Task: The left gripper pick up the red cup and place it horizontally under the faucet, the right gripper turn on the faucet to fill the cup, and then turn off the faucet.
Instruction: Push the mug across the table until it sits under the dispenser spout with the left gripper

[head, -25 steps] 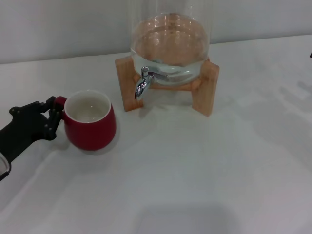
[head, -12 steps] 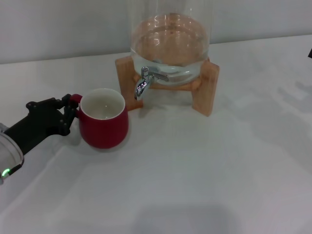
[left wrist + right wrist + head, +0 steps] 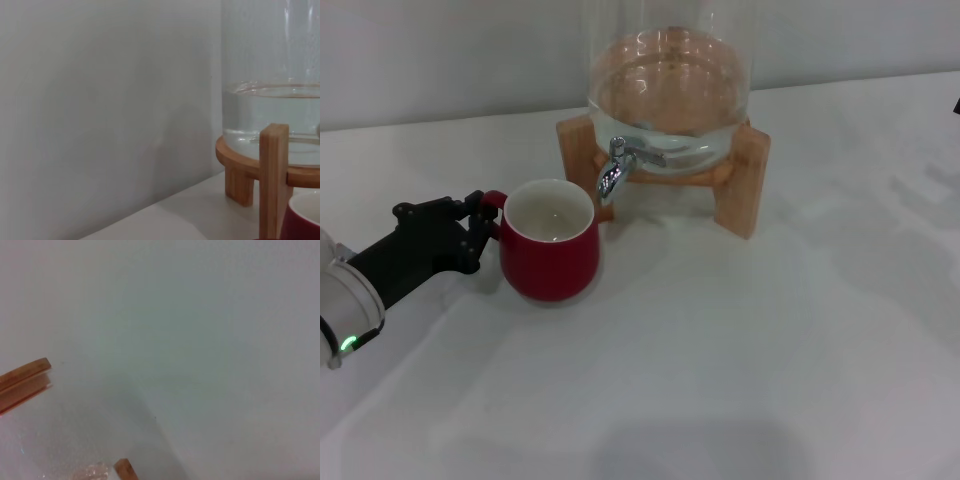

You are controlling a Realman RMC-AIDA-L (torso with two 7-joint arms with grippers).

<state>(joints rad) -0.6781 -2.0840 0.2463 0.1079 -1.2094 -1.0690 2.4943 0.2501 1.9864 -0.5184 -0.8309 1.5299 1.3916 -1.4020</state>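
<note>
We hold the red cup by its small loop handle with our left gripper, whose thin fingers are closed on that handle at the cup's left side. The cup is upright, with its white inside facing up, and it stands on the white table, or perhaps just above it; we cannot tell which. It is just beside the faucet, a little to the left and in front of the spout, so the spout is not yet above the opening.

We judge that the handle grip is chosen so that the mouth stays free for the water and the arm stays out of the way of the glass dispenser and its wooden stand. The left wrist view shows only a small part of the cup rim beside 1 leg of the stand.

Our right gripper is not in view; its wrist camera shows only the table and 2 wooden edges. It is probably waiting until the cup is under the spout.
</note>
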